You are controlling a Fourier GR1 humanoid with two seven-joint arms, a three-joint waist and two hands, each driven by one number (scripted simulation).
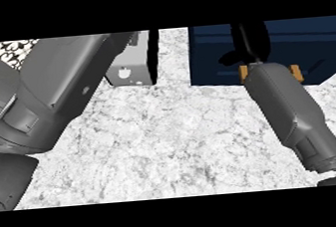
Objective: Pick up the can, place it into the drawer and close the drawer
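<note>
The dark blue drawer lies open at the upper right of the head view. My right forearm crosses the counter to it. My right hand is over the drawer's inside, its fingers straight and pointing away, with the thumb out to the left. Two orange bits of the can show on either side of my right wrist; the wrist hides the rest of the can. I cannot tell whether the can touches the hand. My left forearm fills the left side, and only a dark bit of my left hand shows at the top.
A grey block with a black side stands at the top centre, just right of my left arm. The white marble counter spreads between both forearms. A black-and-white patterned patch shows at the far upper left.
</note>
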